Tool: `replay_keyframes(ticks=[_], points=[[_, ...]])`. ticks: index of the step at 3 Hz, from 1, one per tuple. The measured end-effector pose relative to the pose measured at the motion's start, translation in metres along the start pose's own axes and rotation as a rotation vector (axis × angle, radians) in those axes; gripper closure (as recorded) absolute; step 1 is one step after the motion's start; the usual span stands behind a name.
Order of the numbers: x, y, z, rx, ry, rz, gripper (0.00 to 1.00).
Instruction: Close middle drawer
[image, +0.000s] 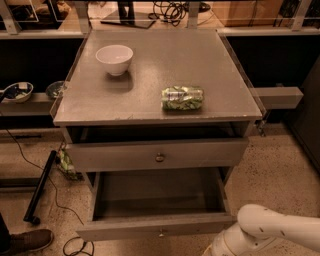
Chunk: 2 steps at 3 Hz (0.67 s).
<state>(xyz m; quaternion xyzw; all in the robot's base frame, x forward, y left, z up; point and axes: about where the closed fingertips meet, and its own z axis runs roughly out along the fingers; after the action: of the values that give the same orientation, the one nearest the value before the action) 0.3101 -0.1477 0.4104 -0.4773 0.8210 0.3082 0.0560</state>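
The grey wooden middle drawer (150, 227) with a brass knob is hanging far out below the taller grey drawer front (125, 156), a white robot arm (270, 230) crowding its right corner. The gripper is lying out of frame, its grip impossible to tell. A white round bowl (114, 59) and a green crinkled packet (183, 98), print unreadable, are resting on the grey cabinet top (150, 100).

The tool is out of view, beyond the white arm (272, 227) low on the right. Speckled beige floor (280, 175) surrounds the grey counter (200, 55). Far across from the arm are a low shelf (35, 104), a black pole (41, 186) and a shoe (25, 241). The light is dim and warm.
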Motion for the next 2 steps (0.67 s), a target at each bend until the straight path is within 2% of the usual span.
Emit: replay_keyframes(ticks=[2], points=[[0.004, -0.0033, 0.0048, -0.003, -0.019, 0.03, 1.0]])
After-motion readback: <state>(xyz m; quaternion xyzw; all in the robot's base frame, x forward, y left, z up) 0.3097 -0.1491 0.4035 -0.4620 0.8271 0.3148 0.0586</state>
